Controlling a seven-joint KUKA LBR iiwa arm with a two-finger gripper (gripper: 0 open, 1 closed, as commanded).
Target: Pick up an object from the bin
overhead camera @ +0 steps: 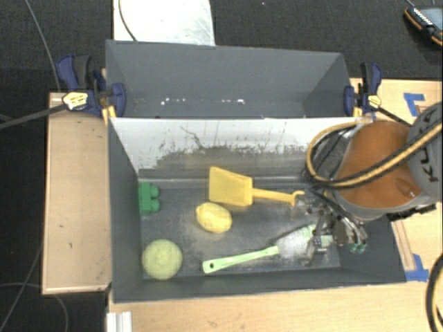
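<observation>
The claw [320, 239] sits low at the right end of the bin [208, 147], above the white bristle head of a pale green brush [239, 259]. Whether it is apart or together cannot be told. The brush's long axis runs left from the claw, along the near wall. A yellow scoop [232, 187] points its handle toward the claw. A yellow lemon [214, 218], a green ball [163, 259] and a green block [148, 198] lie well apart, leftward.

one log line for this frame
gripper | right side of bin, over head of green-handled brush | near: yellow scoop | rest: lemon, pale ball, green block | grasp: unclear
</observation>
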